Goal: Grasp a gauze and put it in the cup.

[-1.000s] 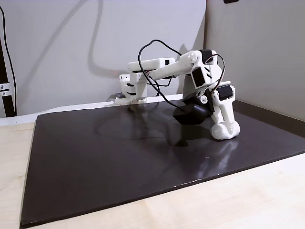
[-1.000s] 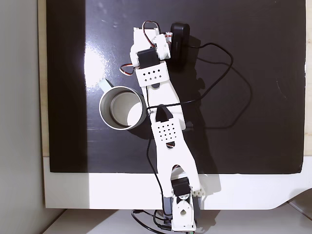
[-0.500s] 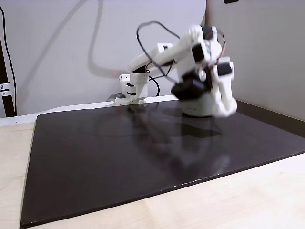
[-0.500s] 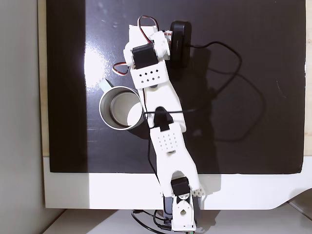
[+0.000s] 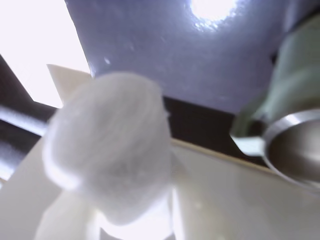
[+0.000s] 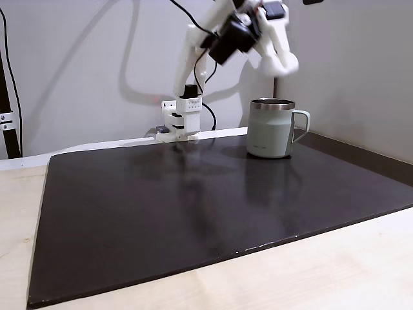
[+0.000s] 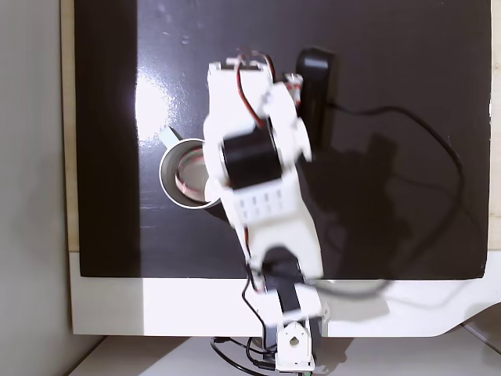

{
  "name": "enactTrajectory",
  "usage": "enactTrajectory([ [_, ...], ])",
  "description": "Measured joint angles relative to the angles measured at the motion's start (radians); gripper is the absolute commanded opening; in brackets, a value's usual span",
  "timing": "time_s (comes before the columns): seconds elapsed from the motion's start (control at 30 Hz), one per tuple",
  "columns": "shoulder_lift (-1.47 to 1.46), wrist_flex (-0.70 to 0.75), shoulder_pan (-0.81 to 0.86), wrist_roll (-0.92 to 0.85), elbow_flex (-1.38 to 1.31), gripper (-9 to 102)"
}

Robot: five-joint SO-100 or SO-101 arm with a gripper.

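Gauze (image 5: 107,165) is seen large and blurred in the wrist view: a white, fuzzy, soft roll, rounded end toward the camera, pinched between pale plastic fingers (image 5: 67,82) closed against its sides. At the right edge of that view the cup (image 5: 295,125) is shown as a sage-green wall with a bright steel rim and a dim inside.

In a fixed view from the side, the cup (image 6: 271,129) stands upright on the glossy dark mat (image 6: 161,219), handle turned to the right, reflections visible beneath it. The gripper (image 6: 279,61) is held high in the air above the cup, well clear of the rim, motion-blurred; the roll itself cannot be made out there. Wide bare mat lies in front and to the left of the cup; a wall runs close behind and to the right.

In a fixed view from above, the cup (image 7: 176,176) is partly covered by the white arm (image 7: 258,188), its round rim near the mat's left edge (image 7: 78,157). A black cable (image 7: 423,133) loops over the mat on the right.
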Motion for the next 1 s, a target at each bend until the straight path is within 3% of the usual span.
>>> enactTrajectory([
  [0.3, 0.321, 0.023, -0.058, -0.034, 0.347, 0],
  [0.6, 0.341, 0.071, -0.097, -0.11, 0.523, 0],
  [1.0, 0.247, 0.071, -0.291, -0.15, 0.545, 0],
])
